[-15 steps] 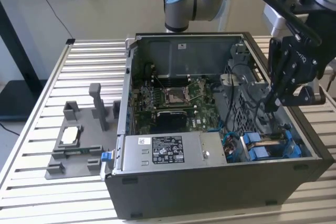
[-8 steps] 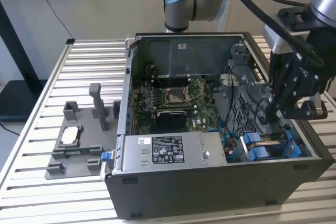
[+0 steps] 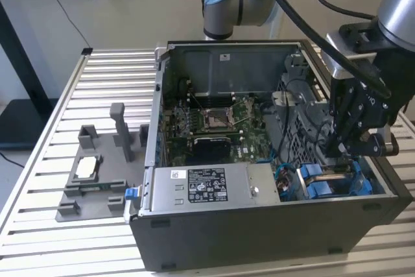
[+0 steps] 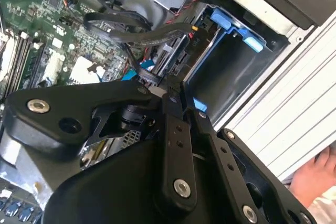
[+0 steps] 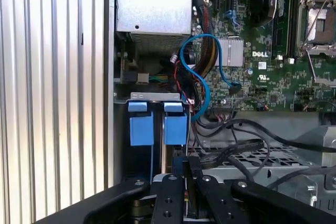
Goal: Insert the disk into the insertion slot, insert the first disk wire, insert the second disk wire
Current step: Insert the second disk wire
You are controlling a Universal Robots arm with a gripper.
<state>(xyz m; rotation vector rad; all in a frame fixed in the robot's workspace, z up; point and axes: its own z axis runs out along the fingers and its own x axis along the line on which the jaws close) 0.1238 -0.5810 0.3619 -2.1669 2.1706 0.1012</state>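
Observation:
In the exterior view my gripper (image 3: 337,150) reaches down into the open computer case, right over the grey drive cage holding the insertion slot (image 3: 337,186). Bright blue carrier tabs (image 5: 176,124) mark the disk seated edge-on in that slot (image 5: 156,97), with a second blue tab (image 5: 140,124) beside it. The gripper (image 5: 186,163) is shut on the end of a flat black disk wire (image 5: 231,153), just behind the blue tabs. In the second wrist view the gripper (image 4: 170,92) pinches the same wire (image 4: 152,38) beside the blue-framed bay (image 4: 226,72).
The grey power-supply box (image 3: 207,186) sits along the case front, the motherboard (image 3: 214,121) behind it. Blue, red and yellow cables (image 5: 202,66) hang near the cage. A grey fixture (image 3: 97,173) stands on the slatted table at the exterior view's left. A person's hand (image 4: 315,177) rests outside the case.

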